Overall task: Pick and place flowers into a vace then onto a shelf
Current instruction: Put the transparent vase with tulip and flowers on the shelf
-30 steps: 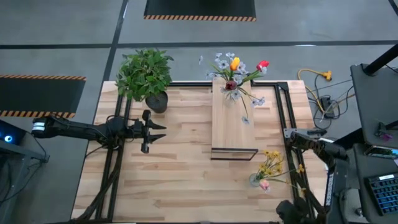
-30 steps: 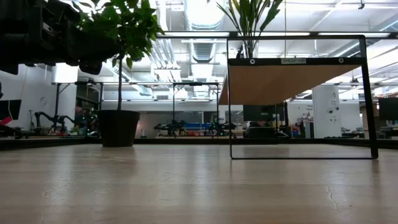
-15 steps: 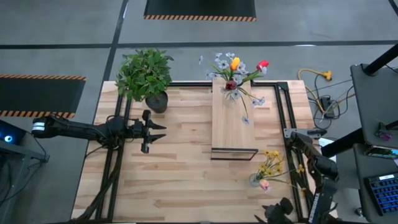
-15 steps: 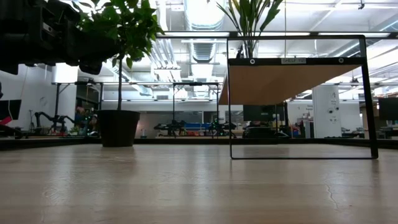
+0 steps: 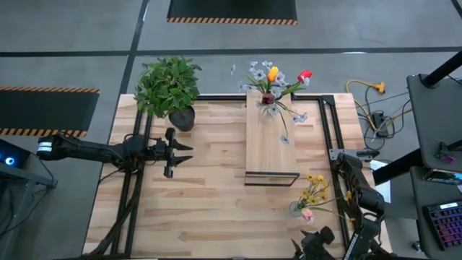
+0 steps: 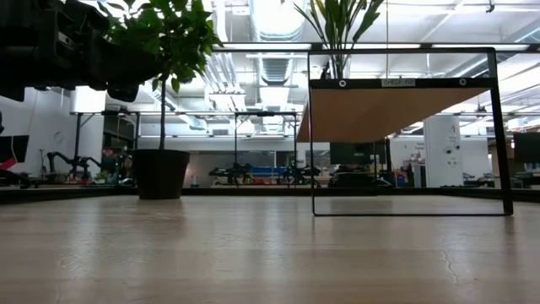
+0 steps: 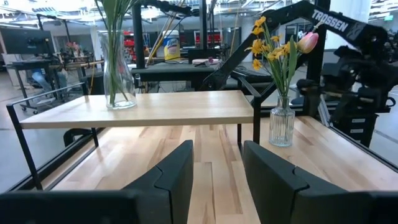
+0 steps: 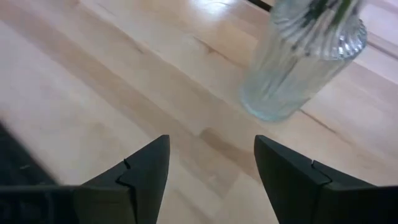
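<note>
A small ribbed glass vase (image 5: 298, 209) stands on its base near the table's near-right corner. It holds yellow blooms and a pink tulip (image 5: 315, 192). My right gripper (image 5: 312, 243) is open at the near edge, just short of this vase (image 8: 301, 59) and apart from it. A taller glass vase (image 5: 268, 99) with red, yellow and pale flowers stands on the far end of the pale-wood shelf (image 5: 271, 148). My left gripper (image 5: 185, 153) waits open over the table's left half, pointing at the shelf (image 7: 149, 109).
A bushy potted plant (image 5: 170, 88) stands at the far-left corner. The shelf's black frame (image 6: 405, 211) rests mid-table. Black arm rails run along both table sides (image 5: 328, 137). Bare wood (image 5: 209, 202) lies between my left gripper and the small vase.
My right arm has swung in over the near-right corner. Its gripper has moved along the near edge toward the table's left, closer to the small vase. The vases and flowers have stayed put.
</note>
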Available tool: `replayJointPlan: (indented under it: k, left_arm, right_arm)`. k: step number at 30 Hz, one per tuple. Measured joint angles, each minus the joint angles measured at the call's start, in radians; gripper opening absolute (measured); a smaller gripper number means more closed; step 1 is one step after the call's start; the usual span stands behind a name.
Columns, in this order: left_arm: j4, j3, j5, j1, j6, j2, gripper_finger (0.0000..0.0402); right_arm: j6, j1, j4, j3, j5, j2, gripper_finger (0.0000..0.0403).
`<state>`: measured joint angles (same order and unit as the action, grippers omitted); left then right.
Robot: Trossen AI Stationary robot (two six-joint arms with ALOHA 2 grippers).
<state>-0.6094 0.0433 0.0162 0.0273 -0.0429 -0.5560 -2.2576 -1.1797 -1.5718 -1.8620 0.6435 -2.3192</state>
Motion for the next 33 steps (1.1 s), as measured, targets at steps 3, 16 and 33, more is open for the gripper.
replayJointPlan:
  k: [3,16,33]
  left_arm:
    - [0.0,0.0,0.0,0.0,0.0,0.0,0.0123]
    - [0.0,0.0,0.0,0.0,0.0,0.0,0.0123]
    - [0.008,0.0,0.0,0.0,0.0,0.0,0.0123]
  right_arm:
    - [-0.018,0.001,0.0,0.044,-0.011,0.003,0.0225]
    - [-0.017,0.018,0.001,0.16,0.097,0.056,0.0225]
    - [-0.031,0.031,0.001,0.272,0.119,0.134,0.0225]
